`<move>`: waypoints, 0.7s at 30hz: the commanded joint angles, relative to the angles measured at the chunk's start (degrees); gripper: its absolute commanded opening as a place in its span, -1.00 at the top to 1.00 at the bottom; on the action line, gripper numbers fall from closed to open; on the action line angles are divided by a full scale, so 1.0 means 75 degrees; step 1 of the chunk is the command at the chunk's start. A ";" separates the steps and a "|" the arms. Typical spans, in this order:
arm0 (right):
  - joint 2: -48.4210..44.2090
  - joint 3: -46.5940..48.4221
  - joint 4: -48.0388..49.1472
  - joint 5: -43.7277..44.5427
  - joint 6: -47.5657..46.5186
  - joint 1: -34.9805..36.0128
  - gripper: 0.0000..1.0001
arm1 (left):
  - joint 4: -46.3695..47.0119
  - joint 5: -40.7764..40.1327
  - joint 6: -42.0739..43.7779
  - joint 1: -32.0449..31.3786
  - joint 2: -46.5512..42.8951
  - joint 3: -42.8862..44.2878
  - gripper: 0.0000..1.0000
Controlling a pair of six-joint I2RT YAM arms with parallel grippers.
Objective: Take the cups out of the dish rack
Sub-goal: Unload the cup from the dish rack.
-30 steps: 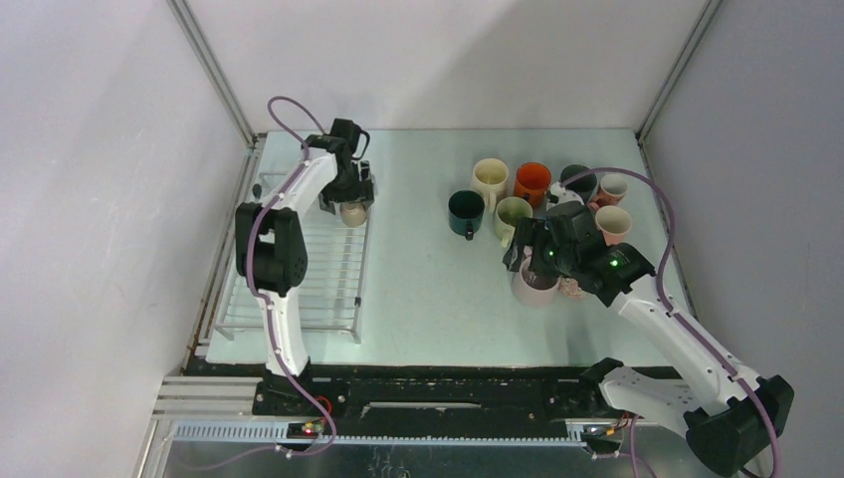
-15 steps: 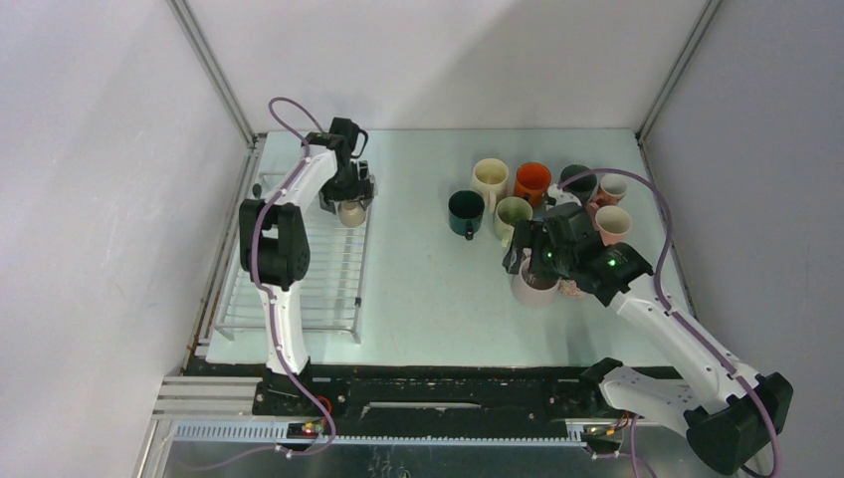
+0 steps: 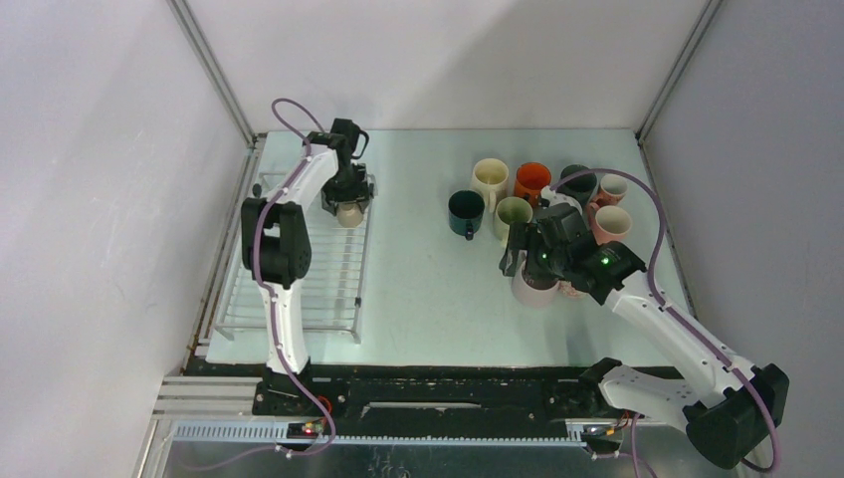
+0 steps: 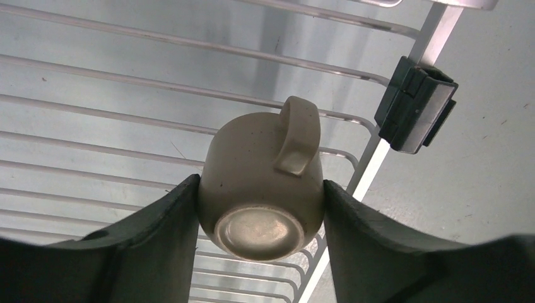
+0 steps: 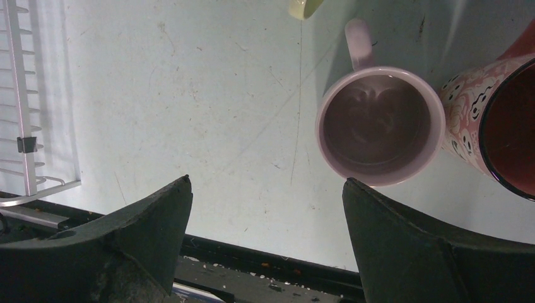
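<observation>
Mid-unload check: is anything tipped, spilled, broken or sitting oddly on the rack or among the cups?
Nothing is spilled or broken. The beige cup in the dish rack sits base-up, normal for draining, with the left gripper touching both its sides. The lilac mug and speckled pink cup stand upright beside each other on the table.

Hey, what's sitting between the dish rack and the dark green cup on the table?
Nothing. In the top view, the table between the dish rack and the dark green cup is bare.

Glossy beige ceramic cup (image 4: 252,177), shiny wire dish rack (image 3: 333,284), matt scuffed table (image 5: 189,95)
</observation>
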 commanded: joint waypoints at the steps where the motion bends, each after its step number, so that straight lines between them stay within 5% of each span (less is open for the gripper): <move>1: 0.0000 0.0269 0.0103 0.0132 0.0032 0.0069 -0.90 | -0.0214 0.0052 0.0207 0.0038 0.0062 0.0491 -0.17; 6: -0.0032 0.0278 0.0211 -0.0029 0.0023 0.0080 -0.90 | -0.0361 0.0111 0.0219 0.0038 -0.0140 0.0602 0.57; 10: -0.0051 0.0309 0.0306 -0.0205 0.0030 0.0077 -0.90 | -0.0510 0.0231 0.0188 0.0038 -0.0421 0.0782 0.94; 21: 0.0117 0.0609 0.0889 -0.0824 0.0048 0.0086 -0.90 | -0.0705 0.0892 -0.0165 0.0035 -0.1228 0.0862 0.99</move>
